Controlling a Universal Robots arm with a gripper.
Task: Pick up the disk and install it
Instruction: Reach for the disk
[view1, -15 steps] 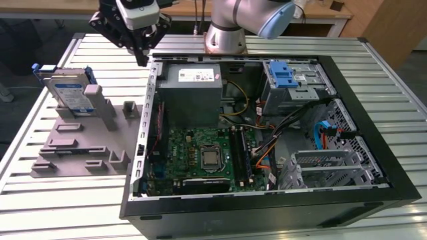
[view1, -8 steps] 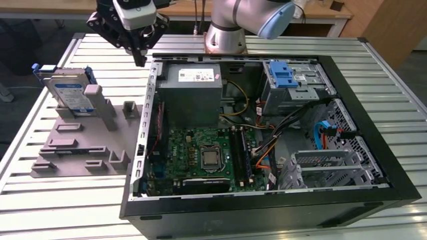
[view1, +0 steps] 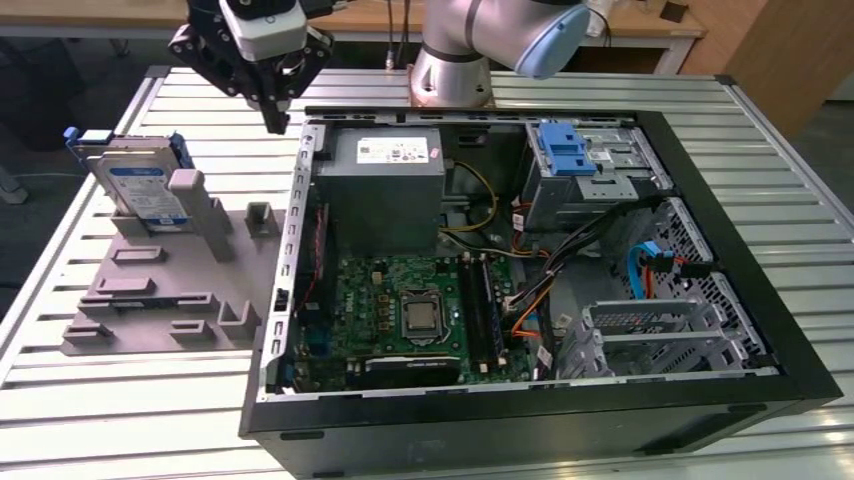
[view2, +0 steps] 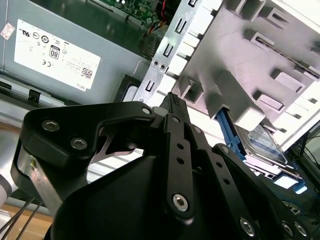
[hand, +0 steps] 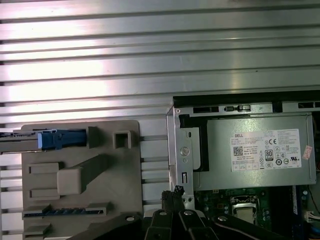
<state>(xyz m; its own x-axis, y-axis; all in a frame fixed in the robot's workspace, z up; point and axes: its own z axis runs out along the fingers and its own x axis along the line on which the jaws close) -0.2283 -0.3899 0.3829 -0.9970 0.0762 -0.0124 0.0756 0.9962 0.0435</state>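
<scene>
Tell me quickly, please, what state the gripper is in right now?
Gripper: closed, holding nothing. The disk stands apart from it in the grey holder.

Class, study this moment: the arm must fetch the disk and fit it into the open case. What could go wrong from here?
1. The end effector hangs right by the case wall; a careless descent could strike it.
2. The disk stands on edge in the grey holder; an off-centre grip might tip or jam it.
3. Loose cables cross the case interior and could snag the disk.
</scene>
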